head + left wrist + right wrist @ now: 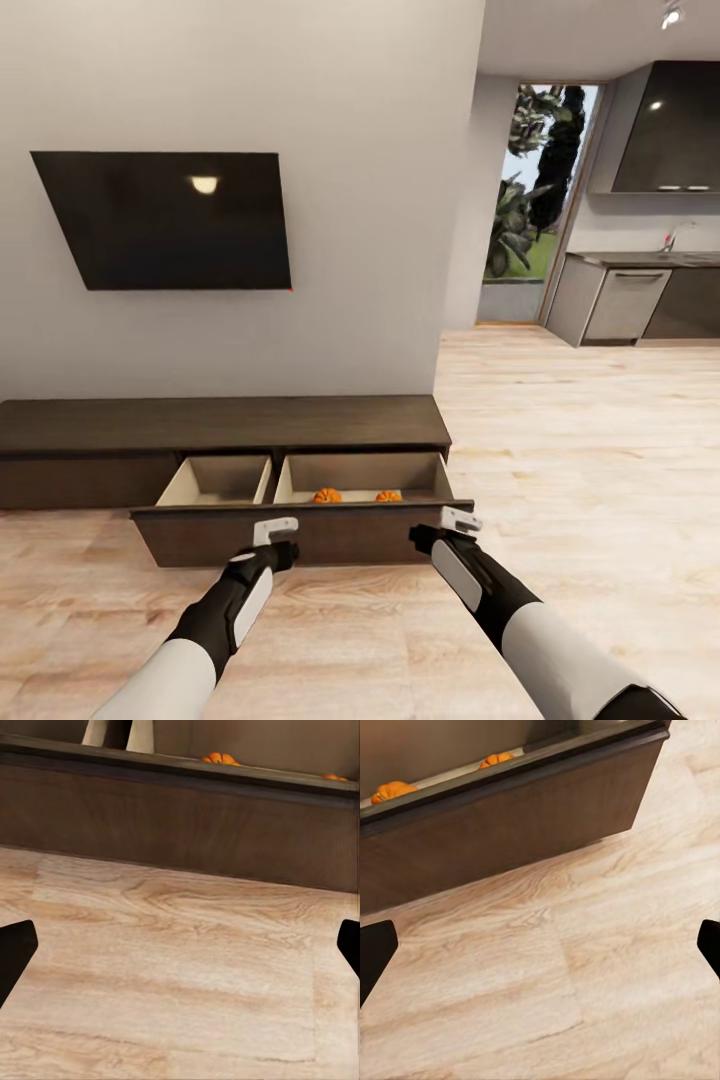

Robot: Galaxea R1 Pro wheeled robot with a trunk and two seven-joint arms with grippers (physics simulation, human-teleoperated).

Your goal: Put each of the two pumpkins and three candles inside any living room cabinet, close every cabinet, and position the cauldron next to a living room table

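Both pumpkins stowed; cabinet drawer open.
The two pumpkins (327,495) (388,495) lay inside the pulled-out drawer (300,535) of the cabinet (220,425). The left gripper (275,529) and right gripper (459,519) hovered at its front, fingers spread wide, holding nothing. The candles probably came next, then pushing the drawer shut.

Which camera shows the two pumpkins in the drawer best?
The head view: it looks down into the open drawer, showing both pumpkins inside. The right wrist view shows both partly behind the drawer front. The left wrist view catches only their orange tops.
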